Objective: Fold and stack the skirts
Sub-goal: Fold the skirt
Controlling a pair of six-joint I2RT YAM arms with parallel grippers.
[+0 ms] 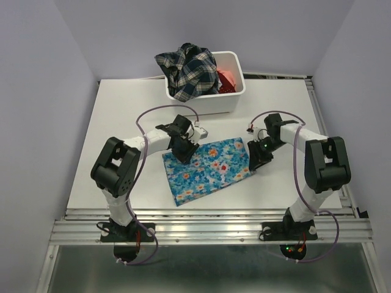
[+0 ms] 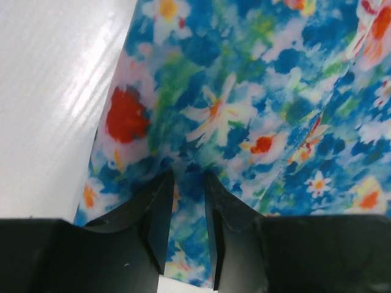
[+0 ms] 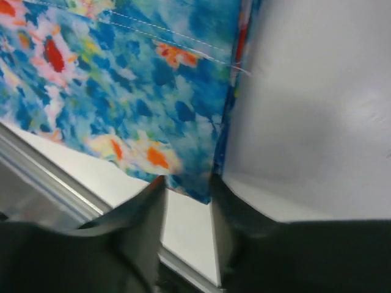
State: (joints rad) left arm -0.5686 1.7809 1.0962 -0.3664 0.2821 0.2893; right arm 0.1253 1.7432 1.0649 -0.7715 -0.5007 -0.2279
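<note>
Blue flowered skirt (image 1: 208,169) lies flat on the worktop (image 1: 122,134), near side of the white bin (image 1: 208,105). We note the left claw (image 1: 184,154) pinched on its bin-side left corner. The right claw (image 1: 256,162) is nearly closed at the right corner; we cannot tell if it grips.

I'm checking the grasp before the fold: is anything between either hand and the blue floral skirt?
Nothing visible does. The left hand is at the blue floral skirt's far-left corner and the right hand is at its right edge. Cloth reaches into the gap of each. The white bin stands apart, behind.
</note>
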